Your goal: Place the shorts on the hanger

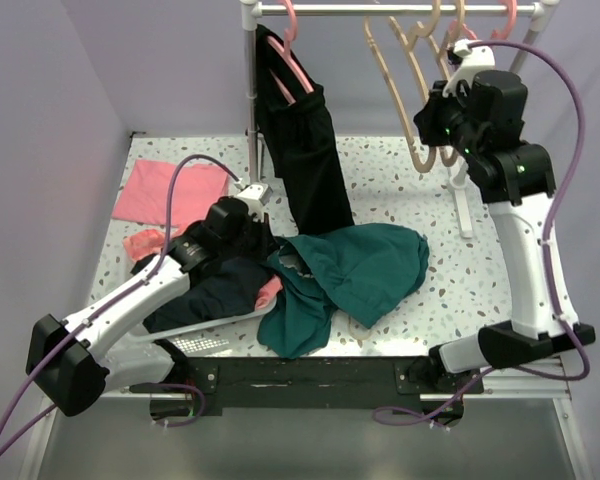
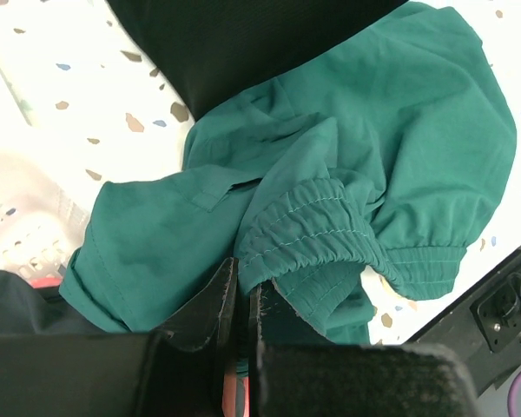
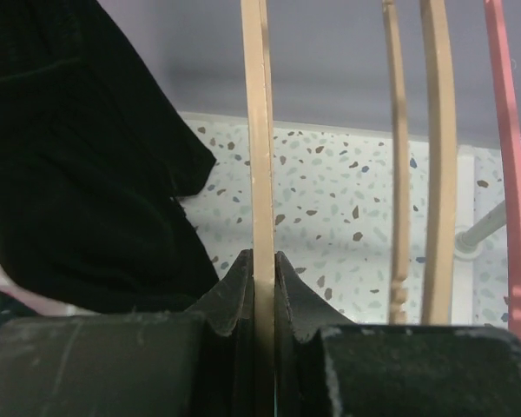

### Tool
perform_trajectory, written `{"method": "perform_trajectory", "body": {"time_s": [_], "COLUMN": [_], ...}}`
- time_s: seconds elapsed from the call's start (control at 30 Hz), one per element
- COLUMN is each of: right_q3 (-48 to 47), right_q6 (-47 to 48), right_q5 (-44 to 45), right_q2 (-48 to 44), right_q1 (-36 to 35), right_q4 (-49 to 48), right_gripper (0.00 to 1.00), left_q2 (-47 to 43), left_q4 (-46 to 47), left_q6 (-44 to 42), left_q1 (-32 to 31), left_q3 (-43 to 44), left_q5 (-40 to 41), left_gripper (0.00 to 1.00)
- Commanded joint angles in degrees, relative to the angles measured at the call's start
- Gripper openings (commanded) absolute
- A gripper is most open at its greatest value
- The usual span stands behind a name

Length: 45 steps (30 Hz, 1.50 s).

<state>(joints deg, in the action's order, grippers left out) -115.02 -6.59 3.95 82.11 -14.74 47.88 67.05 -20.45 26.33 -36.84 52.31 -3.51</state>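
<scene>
The dark teal shorts (image 1: 355,265) lie crumpled on the speckled table (image 1: 480,290), in front of the centre. My left gripper (image 1: 276,262) is shut on their gathered elastic edge; in the left wrist view the jaws (image 2: 241,282) pinch teal cloth just below the waistband (image 2: 308,230). The tan hanger (image 1: 417,120) hangs from the rail at the back right. My right gripper (image 1: 438,112) is raised beside it and shut on it; in the right wrist view the jaws (image 3: 262,261) clamp a thin tan bar of the hanger (image 3: 258,130).
A long black garment (image 1: 305,150) hangs on a pink hanger (image 1: 292,45) from the rail (image 1: 380,8). More tan hangers (image 3: 438,156) and a pink one (image 3: 508,174) hang to the right. Pink cloths (image 1: 170,190) lie at back left. A dark garment (image 1: 215,290) and white basket (image 1: 205,340) sit under my left arm.
</scene>
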Motion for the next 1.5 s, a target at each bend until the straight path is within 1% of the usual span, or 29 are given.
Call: {"method": "perform_trajectory", "body": {"time_s": [0.0,0.1,0.13,0.2,0.23,0.3,0.33,0.4,0.47,0.53,0.6,0.63,0.8,0.93,0.97,1.1,1.17,1.23,1.3,1.37,1.47], "right_q3": [2.16,6.37,7.35,11.11,12.27,14.64,15.43,17.45,18.34,18.69,18.87,18.70,18.35,20.18,20.19,16.87,15.36,11.67,9.56,10.25,14.81], "right_q6": [-3.86,-5.98,-6.94,-8.17,-8.61,-9.05,-9.84,-10.63,-11.52,-11.43,-11.08,-10.73,-10.90,-12.91,-13.70,-15.99,-17.57,-18.37,-17.94,-17.23,-15.21], "right_q5": [-3.15,-3.77,-3.77,-6.39,-9.97,-12.11,-15.86,-19.22,-22.29,-23.19,-25.56,-26.00,-28.47,-31.00,-30.41,-26.81,-23.04,-20.48,-21.95,-26.94,-32.49], "right_q2": [-7.82,-13.45,-14.86,-19.51,-21.27,-26.00,-27.51,-32.06,-34.37,-36.39,-37.45,-38.24,-39.65,-41.85,-42.20,-43.43,-44.40,-45.28,-45.37,-45.11,-45.10], "right_q1": [-0.20,-0.20,-0.20,-0.20,-0.29,-0.11,-0.11,-0.20,-0.11,-0.11,-0.20,-0.11,-0.11,-0.11,-0.20,-0.20,-0.20,-0.11,-0.11,-0.02,0.41], "right_q4": [1.07,5.11,8.25,11.17,14.32,18.29,21.44,24.27,28.13,32.60,34.99,37.70,42.11,42.65,42.74,42.39,39.93,38.35,36.25,35.36,33.78], "right_gripper": [0.00,0.00,0.00,0.00,0.00,0.00,0.00,0.00,0.00,0.00,0.00,0.00,0.00,0.00,0.00,0.00,0.00,0.00,0.00,0.00,0.00], "left_q2": [0.89,2.38,2.82,4.14,4.67,6.42,7.04,8.97,10.29,12.66,14.85,15.56,18.64,19.96,20.14,20.06,19.70,19.44,18.74,18.04,16.90], "left_q4": [2.34,2.25,2.43,2.43,2.43,1.90,1.73,1.11,0.85,0.24,-0.55,-1.08,-1.70,-1.88,-1.88,-0.57,-0.30,-0.56,-0.65,-1.00,-2.49], "left_q6": [-1.63,-1.63,-1.54,-1.63,-1.72,-1.81,-1.98,-2.07,-2.07,-2.24,-2.42,-2.77,-3.12,-3.21,-3.21,-2.95,-2.86,-2.86,-2.86,-2.95,-3.39], "left_q1": [-0.07,-0.07,-0.07,-0.07,-0.07,-0.07,-0.07,-0.07,-0.07,-0.07,-0.07,-0.07,-0.07,-0.07,0.01,-0.07,-0.07,-0.07,-0.07,-0.07,0.10], "left_q3": [4.02,4.90,5.16,5.87,6.30,8.06,8.50,10.17,11.83,13.42,15.88,16.67,20.54,21.86,21.87,20.46,19.67,19.41,19.14,18.97,18.96], "left_q5": [-0.62,-0.27,-0.01,0.17,0.26,0.61,1.04,1.31,2.01,3.32,3.33,5.16,5.88,6.32,6.41,6.14,5.79,5.62,5.70,5.88,7.28], "left_gripper": [0.00,0.00,0.00,0.00,0.00,0.00,0.00,0.00,0.00,0.00,0.00,0.00,0.00,0.00,0.00,0.00,0.00,0.00,0.00,0.00,0.00]}}
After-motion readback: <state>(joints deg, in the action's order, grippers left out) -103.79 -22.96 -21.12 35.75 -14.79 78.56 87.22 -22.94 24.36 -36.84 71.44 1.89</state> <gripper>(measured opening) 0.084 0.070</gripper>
